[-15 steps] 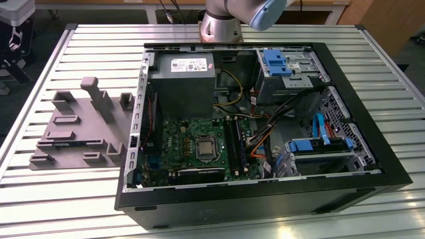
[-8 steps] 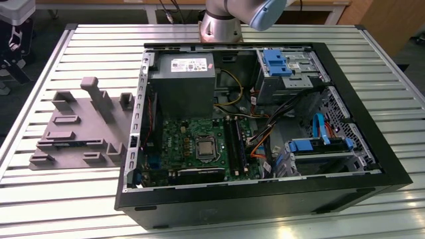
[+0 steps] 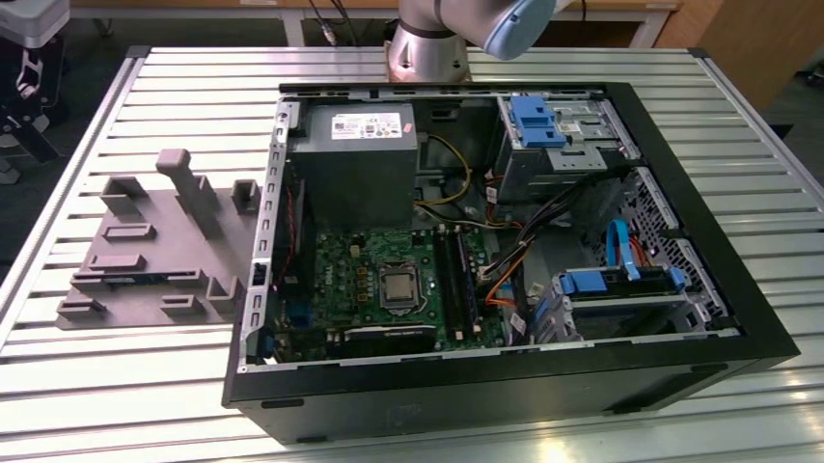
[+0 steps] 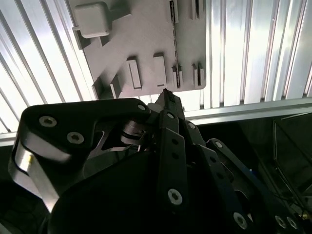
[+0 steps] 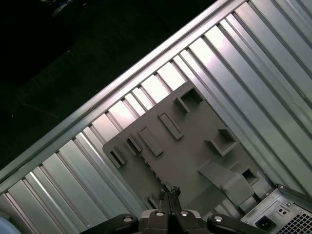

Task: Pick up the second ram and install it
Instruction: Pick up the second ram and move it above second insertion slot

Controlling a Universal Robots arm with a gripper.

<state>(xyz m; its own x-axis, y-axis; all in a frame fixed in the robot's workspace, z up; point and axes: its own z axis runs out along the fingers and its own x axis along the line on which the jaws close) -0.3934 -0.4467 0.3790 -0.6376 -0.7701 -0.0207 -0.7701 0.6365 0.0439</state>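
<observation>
The second ram (image 4: 174, 39) is a thin dark stick standing on edge in a slot of the grey fixture block (image 4: 146, 39). In the exterior view the second ram (image 3: 133, 280) shows as a dark strip with a bluish patch near the front of the fixture block (image 3: 154, 241). My gripper (image 5: 169, 190) hangs high above the fixture block (image 5: 185, 146), fingers pressed together with nothing between them. In the second wrist view the gripper (image 4: 165, 93) has its tips over the block's near edge, a little to one side of the ram's end.
An open computer case (image 3: 515, 386) lies on the slatted aluminium table (image 3: 154, 386), at the exterior view's right of the fixture. Inside are the motherboard with black memory slots (image 3: 453, 280), a power supply (image 3: 354, 145), blue drive cages and loose cables. The arm's base (image 3: 431, 43) stands behind the case.
</observation>
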